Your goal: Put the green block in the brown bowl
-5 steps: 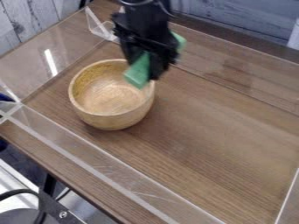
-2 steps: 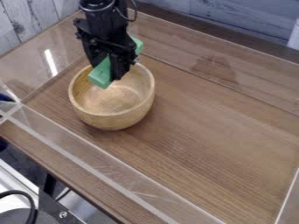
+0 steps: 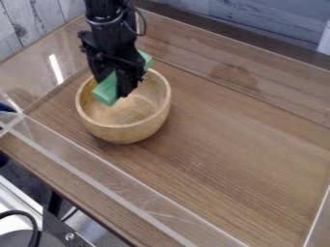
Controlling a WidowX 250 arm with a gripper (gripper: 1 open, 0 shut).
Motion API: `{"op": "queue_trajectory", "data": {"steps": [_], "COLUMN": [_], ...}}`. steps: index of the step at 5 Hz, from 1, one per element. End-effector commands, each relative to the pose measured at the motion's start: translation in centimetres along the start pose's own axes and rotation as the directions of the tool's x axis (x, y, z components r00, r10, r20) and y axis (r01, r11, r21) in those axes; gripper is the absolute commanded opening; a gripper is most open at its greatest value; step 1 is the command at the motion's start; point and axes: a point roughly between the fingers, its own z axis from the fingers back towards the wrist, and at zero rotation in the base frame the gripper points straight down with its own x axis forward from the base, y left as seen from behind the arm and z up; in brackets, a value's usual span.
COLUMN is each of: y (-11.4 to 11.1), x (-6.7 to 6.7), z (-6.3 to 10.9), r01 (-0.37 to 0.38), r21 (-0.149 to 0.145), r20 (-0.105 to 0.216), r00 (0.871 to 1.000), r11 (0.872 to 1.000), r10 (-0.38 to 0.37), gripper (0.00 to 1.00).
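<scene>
1. Green block (image 3: 106,90): pinched by the arm, tilted, with green showing at the lower left and again at the upper right beyond the dark fingers. Held over the bowl's opening, apparently so as to fall inside on release. Hard to tell whether touching the inner wall.
2. Next along, gripper (image 3: 114,73): closed on the block, gripping firmly enough, by the look of it, to carry without slipping. Reaching down from above, leaving room to let go over the hollow.
3. And on to the brown bowl (image 3: 142,133): sitting upright, mouth up, ready to catch. Probably best to lower a touch, centre, then release; too near the rim, could tip outward.
4. Farther right, wooden table (image 3: 238,145): bearing the bowl, flat and steady underneath.
</scene>
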Motion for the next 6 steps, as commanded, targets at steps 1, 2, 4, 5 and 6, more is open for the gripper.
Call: {"op": "queue_trajectory", "data": {"steps": [1,2,4,5,6], "y": [0.7,0.6,0.5,0.4,0.2], "x": [0.3,0.1,-0.2,-0.2,-0.3], "z": [0.3,0.0,-0.8,-1.1,-1.2], "r01": [-0.006,-0.004,0.0,0.001,0.002], "r21": [0.027,0.03,0.033,0.031,0.028], "r20": [0.024,0.014,-0.005,-0.015,-0.025], "r00": [1.0,1.0,1.0,1.0,1.0], "r11": [1.0,1.0,0.999,1.0,1.0], "r10": [0.006,0.004,0.0,-0.001,-0.001], "gripper": [0.0,0.0,0.0,0.0,0.0]}}
